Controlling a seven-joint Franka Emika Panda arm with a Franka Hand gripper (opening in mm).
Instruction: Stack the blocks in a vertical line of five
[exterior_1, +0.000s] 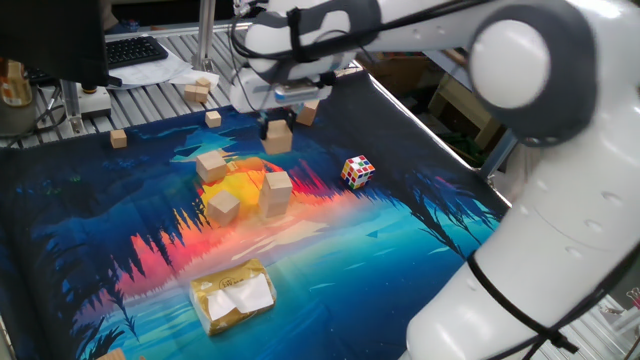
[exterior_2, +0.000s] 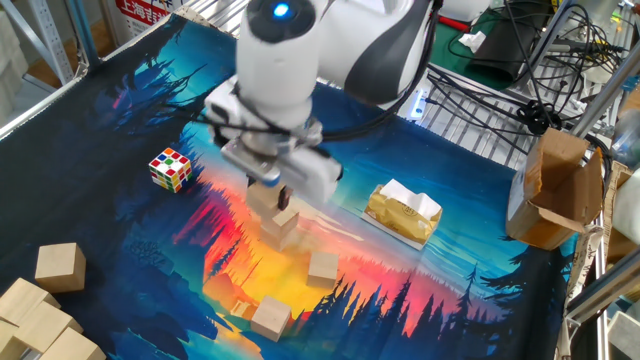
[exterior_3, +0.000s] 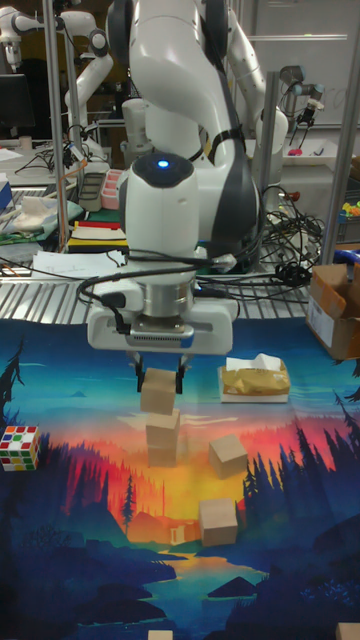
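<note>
Wooden blocks: one gripped, several resting.

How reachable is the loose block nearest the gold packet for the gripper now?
Probably not yet: the gripper is shut on another block over the stack. The loose block itself lies uncovered, clear of its neighbours.

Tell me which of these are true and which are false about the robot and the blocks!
1. The claw holds a block. True.
2. The puzzle cube sits on top of the stack. False: it lies alone on the mat.
3. All five blocks are already stacked. False: two blocks lie loose beside the stack.
4. A tissue pack lies on the mat. True.
</note>
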